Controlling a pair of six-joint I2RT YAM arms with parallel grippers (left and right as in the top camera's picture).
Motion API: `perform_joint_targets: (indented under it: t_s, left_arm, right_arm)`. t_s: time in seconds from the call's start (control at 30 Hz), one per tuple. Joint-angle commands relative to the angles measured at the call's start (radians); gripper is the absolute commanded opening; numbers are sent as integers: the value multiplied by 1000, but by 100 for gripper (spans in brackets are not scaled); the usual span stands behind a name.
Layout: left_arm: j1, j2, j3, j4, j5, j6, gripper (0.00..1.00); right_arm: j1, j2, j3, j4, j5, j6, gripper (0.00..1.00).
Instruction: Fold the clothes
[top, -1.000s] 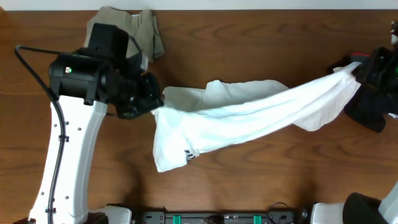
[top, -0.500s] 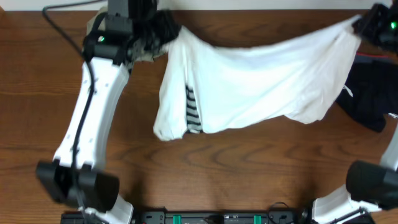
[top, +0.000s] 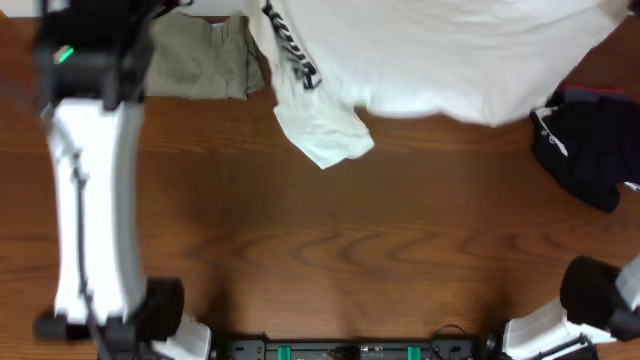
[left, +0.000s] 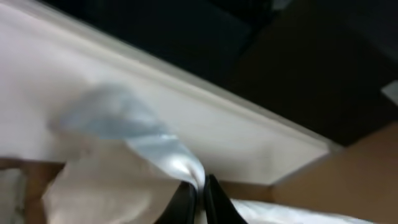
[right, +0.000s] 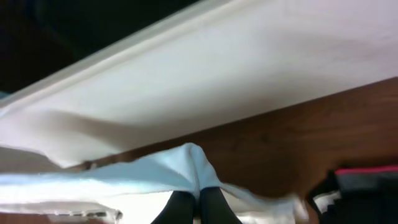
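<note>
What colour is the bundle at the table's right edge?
The bundle is black; clearest in the overhead view.

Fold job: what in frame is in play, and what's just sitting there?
In play: T-shirt; left pincer and right pincer, both shut on it.
Sitting there: trousers and black bundle, both clothes too, untouched on the table.

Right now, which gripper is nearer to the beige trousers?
Left. The left gripper pinches the T-shirt just beyond the trousers; the right gripper pinches it at the opposite end, beyond the black bundle.
</note>
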Motion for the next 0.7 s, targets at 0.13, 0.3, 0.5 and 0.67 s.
perform_joint_targets:
  t_s: [0.13,0.3,0.5,0.67]
  left_arm:
    - [-41,-42,13,-463,-5,105,6]
    - [-66,-6,-39,-803,-5,122,6]
    - [-118,4,-150,-963,-52,124,6]
    - [-176,-2,-243,-1022,-141,148,6]
  right_arm:
    - [15,-11,-11,-311,98,-56,1]
    - [55,-14,-87,-475,200,-84,1]
    - [111,-38,-220,-475,243,-66,1]
    - [152,-56,-330,-475,346,-44,1]
